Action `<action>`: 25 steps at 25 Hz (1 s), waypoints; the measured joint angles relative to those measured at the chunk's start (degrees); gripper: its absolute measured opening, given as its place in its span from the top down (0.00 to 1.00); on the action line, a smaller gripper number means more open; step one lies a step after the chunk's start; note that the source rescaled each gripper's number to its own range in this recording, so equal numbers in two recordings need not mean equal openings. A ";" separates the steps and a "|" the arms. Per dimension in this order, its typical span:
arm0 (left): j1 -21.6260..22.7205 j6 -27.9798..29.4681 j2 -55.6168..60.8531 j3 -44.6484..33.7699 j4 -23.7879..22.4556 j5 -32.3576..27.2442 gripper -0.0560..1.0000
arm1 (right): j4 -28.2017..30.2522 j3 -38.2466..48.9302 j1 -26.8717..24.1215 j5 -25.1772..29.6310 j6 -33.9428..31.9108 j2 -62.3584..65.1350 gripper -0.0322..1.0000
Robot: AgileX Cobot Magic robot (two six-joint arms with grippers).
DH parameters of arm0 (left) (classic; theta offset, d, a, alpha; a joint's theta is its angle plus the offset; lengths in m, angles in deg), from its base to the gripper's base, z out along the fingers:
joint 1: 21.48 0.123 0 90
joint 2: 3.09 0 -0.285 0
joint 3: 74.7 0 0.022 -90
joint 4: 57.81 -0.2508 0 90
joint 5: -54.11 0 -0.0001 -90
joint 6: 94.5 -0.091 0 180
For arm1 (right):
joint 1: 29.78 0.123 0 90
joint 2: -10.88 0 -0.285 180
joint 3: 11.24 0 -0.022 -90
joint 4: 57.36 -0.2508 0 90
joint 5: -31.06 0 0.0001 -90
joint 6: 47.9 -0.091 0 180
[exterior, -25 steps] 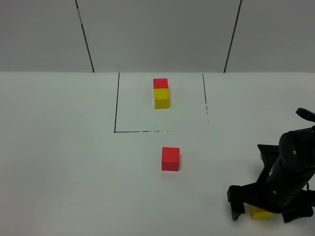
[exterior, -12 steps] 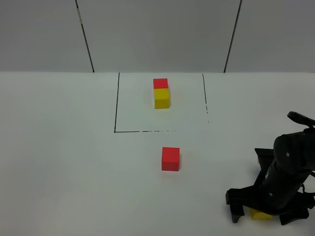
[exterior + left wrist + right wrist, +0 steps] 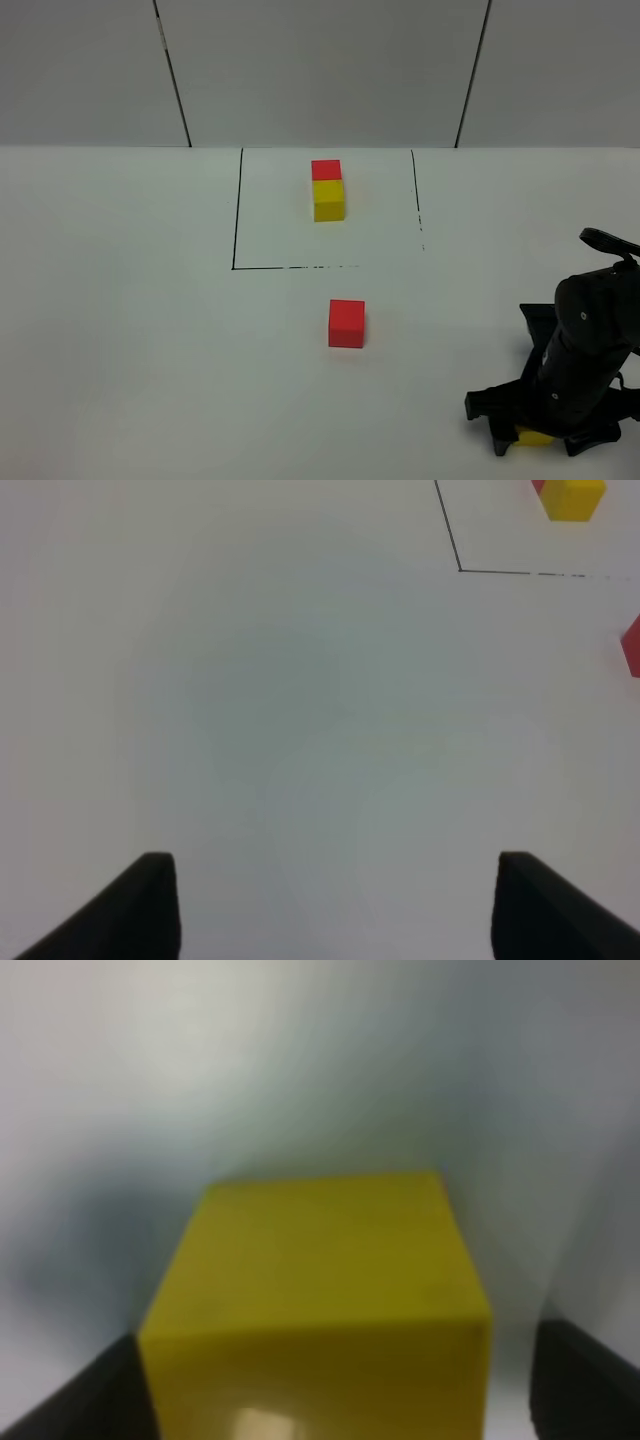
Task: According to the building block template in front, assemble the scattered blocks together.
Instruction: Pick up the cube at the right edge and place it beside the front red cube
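The template, a red cube joined to a yellow cube, stands inside a thin black outline at the back. The loose red cube sits just in front of the outline. The loose yellow cube is at the front right, between the fingers of my right gripper, which is lowered over it. In the right wrist view the yellow cube fills the space between the fingers, with a gap showing on one side. My left gripper is open and empty over bare table.
The left wrist view shows a corner of the black outline, the template's yellow cube and an edge of the loose red cube. The white table ends at a grey panelled wall.
My right gripper has sunk lower over the yellow cube and its fingers have drawn closer together around it. The cubes have not moved.
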 joint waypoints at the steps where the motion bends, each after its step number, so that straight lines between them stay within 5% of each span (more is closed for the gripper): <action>1: 0.00 0.00 0.00 0.00 0.00 0.00 0.51 | -0.10 -0.08 0.00 -0.50 0.00 0.00 0.63; 6: 0.00 0.00 0.00 0.00 0.00 0.00 0.51 | -0.34 -0.14 0.00 -2.86 0.00 0.00 0.96; 15: 0.00 0.00 0.00 0.00 0.00 0.00 0.51 | -0.43 -1.22 0.00 -0.78 3.53 -0.19 0.97; 20: 0.00 0.00 0.00 0.00 0.00 0.00 0.51 | -1.25 -10.01 1.09 11.89 12.96 -1.99 0.97; 25: 0.00 0.00 0.00 0.00 0.00 0.00 0.51 | 6.59 -24.90 6.60 20.64 19.08 -2.10 0.97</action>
